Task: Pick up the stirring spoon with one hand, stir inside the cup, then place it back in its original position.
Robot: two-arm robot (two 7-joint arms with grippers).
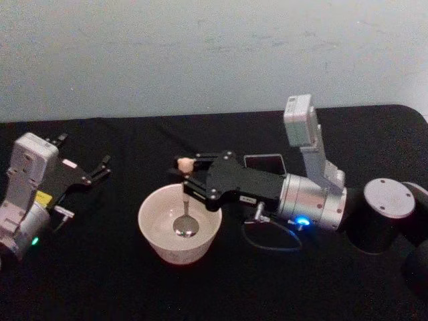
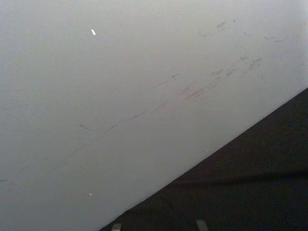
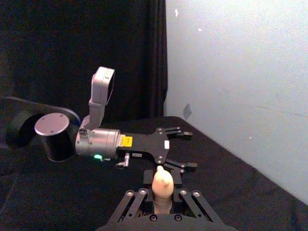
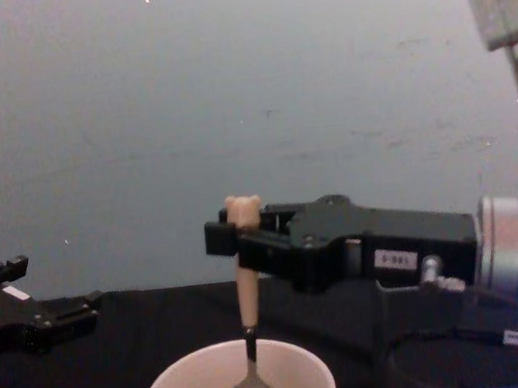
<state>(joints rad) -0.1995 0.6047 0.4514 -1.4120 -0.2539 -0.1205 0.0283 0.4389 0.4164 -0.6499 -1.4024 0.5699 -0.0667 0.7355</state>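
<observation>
The right arm's jaws are closed on the pale handle of the stirring spoon [image 4: 246, 295], just under its bear head. They hold it upright so the thin neck drops straight down and the steel bowl sits low inside the cup [image 1: 175, 254], ready to stir. The dark holder [image 1: 266, 156] stands just behind that arm on the bench [image 1: 100, 281], free for the spoon's return. The left arm's jaws rest spread and empty, well apart from the cup.
</observation>
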